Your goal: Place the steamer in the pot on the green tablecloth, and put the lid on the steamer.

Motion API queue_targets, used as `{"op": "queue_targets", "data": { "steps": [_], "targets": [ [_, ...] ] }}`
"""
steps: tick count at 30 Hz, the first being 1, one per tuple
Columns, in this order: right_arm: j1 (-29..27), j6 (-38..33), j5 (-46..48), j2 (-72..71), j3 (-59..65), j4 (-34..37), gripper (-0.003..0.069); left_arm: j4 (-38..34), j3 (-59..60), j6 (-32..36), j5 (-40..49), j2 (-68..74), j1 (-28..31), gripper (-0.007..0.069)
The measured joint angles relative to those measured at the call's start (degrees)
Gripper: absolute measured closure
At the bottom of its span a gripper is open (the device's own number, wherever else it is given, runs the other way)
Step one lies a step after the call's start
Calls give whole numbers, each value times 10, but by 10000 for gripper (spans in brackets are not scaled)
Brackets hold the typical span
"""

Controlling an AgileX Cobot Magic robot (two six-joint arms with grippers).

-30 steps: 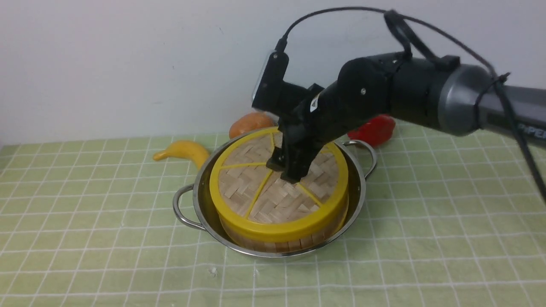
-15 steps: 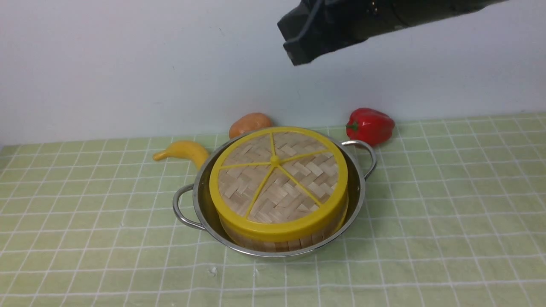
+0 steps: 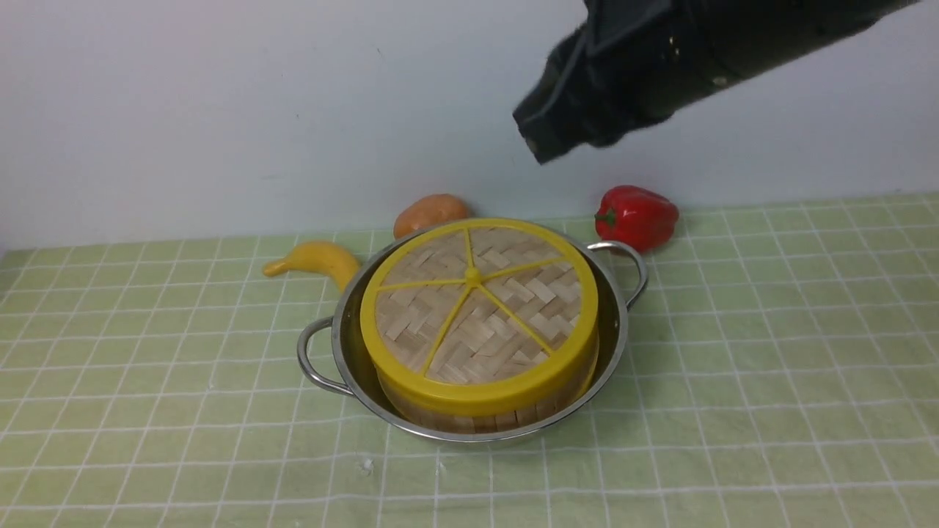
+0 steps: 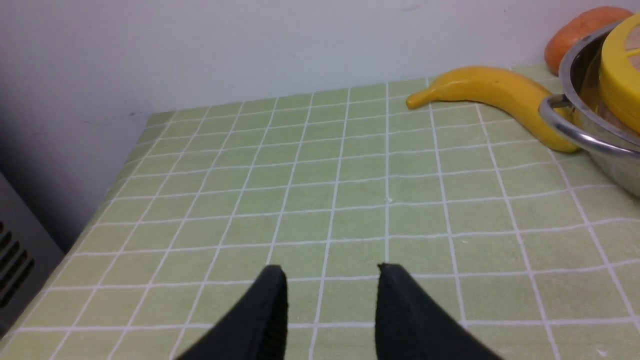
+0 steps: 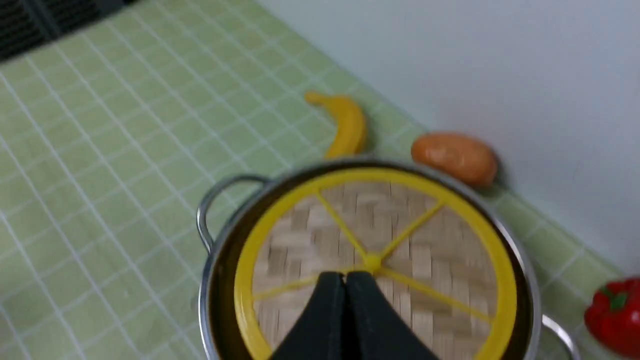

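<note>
The shiny pot (image 3: 473,345) sits on the green tablecloth (image 3: 770,381), about in the middle from side to side and nearer the back edge of the tabletop than the front. The steamer (image 3: 477,414) stands inside the pot, and only a strip of its bamboo wall shows. The lid (image 3: 477,315) lies flat on top of the steamer, with its yellow rim all the way round and its little knob in the middle. The lid covers the steamer, so nothing inside it can be seen.

The right claw (image 5: 345,280) is shut tight, its two black fingers pressed together with nothing between them. It hangs high in the air above the pot and touches nothing. From the front only the dark, blurry end of the right arm (image 3: 623,81) shows near the top.

The left claw (image 4: 330,295) is partly open with a gap between its fingers, and it holds nothing. It is low over bare cloth, off to the left of the pot.

Near the back edge lie a yellow banana (image 3: 315,260), just beside the pot's left side, an orange thing (image 3: 429,213) behind the pot, and a red pepper (image 3: 637,216) beside the pot's far handle.
</note>
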Motion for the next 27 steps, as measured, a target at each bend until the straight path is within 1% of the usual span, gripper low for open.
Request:
{"op": "queue_targets", "data": {
  "steps": [1,3,6,7,9,13,16,18,22,23,24,27],
  "targets": [
    [0,18,22,-1,27,-20,655,0,0,0,0,0,0,382],
    [0,37,29,-10,81,-44,654,0,0,0,0,0,0,382],
    [0,68,5,-44,182,-76,650,0,0,0,0,0,0,382],
    [0,71,-3,-48,190,-78,650,0,0,0,0,0,0,382],
    [-2,109,-61,-99,280,-99,648,0,0,0,0,0,0,382],
    [-27,165,-196,-218,423,-108,642,0,0,0,0,0,0,382],
    [-78,194,-295,-341,539,-112,635,0,0,0,0,0,0,382],
    [-113,205,-331,-417,600,-112,629,0,0,0,0,0,0,382],
    [-197,212,-368,-588,723,-123,615,0,0,0,0,0,0,382],
    [-197,212,-370,-588,723,-123,615,0,0,0,0,0,0,382],
    [-226,213,-382,-655,766,-130,609,0,0,0,0,0,0,382],
    [-259,213,-405,-762,832,-144,598,0,0,0,0,0,0,382]
  ]
}}
